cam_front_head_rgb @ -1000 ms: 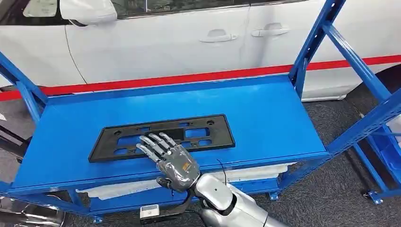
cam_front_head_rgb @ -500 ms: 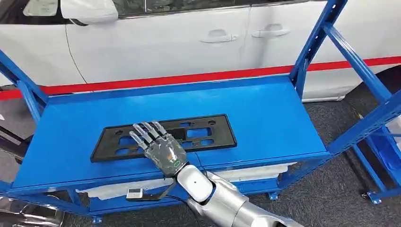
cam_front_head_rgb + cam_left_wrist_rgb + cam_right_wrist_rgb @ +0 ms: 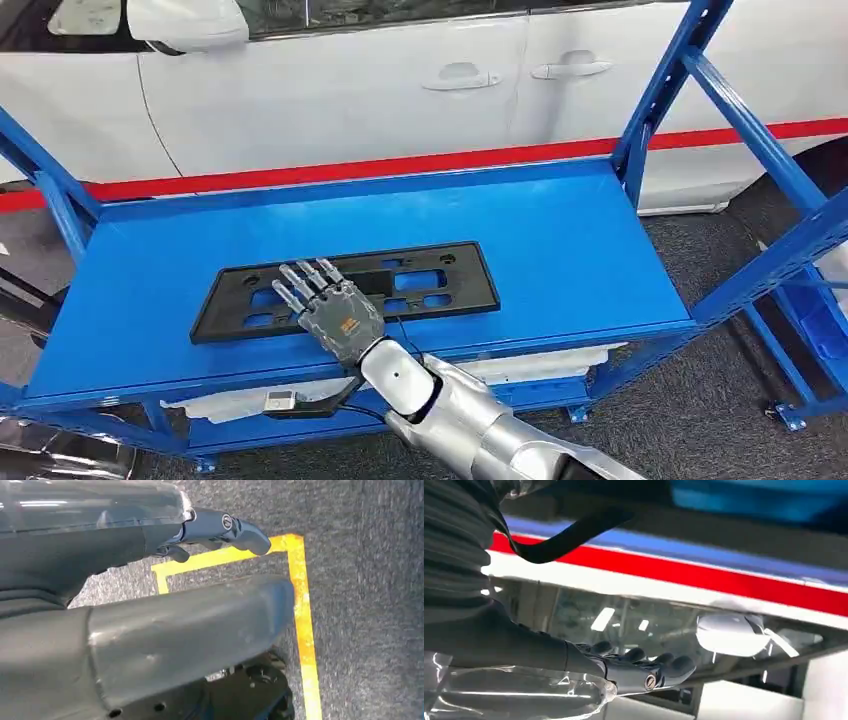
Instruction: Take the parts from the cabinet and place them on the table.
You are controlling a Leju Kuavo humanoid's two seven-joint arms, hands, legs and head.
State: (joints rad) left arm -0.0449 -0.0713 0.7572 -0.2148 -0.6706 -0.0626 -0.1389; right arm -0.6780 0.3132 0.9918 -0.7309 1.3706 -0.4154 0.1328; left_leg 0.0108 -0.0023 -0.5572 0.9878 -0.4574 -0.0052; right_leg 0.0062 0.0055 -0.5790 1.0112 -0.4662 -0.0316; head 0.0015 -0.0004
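Observation:
A flat black plastic frame plate (image 3: 445, 281) with several cut-outs lies on the blue rack shelf (image 3: 570, 230), left of the middle and near the front edge. My right hand (image 3: 328, 306) reaches in over the shelf's front edge, fingers spread and stretched flat over the plate's front middle, gripping nothing. Whether the fingertips touch the plate I cannot tell. In the right wrist view the same right hand (image 3: 639, 672) shows with straight fingers and an empty palm. My left hand (image 3: 125, 540) hangs above the floor, holding nothing.
A white car with a red stripe stands right behind the rack. Blue slanted uprights (image 3: 700, 90) rise at the shelf's right end and a blue brace (image 3: 50, 190) at its left. White wrapped material (image 3: 240, 400) lies on the lower shelf. Yellow tape (image 3: 300, 605) marks the grey carpet.
My right hand has slid left and further onto the plate, and the forearm has come further in from below. The plate has not moved.

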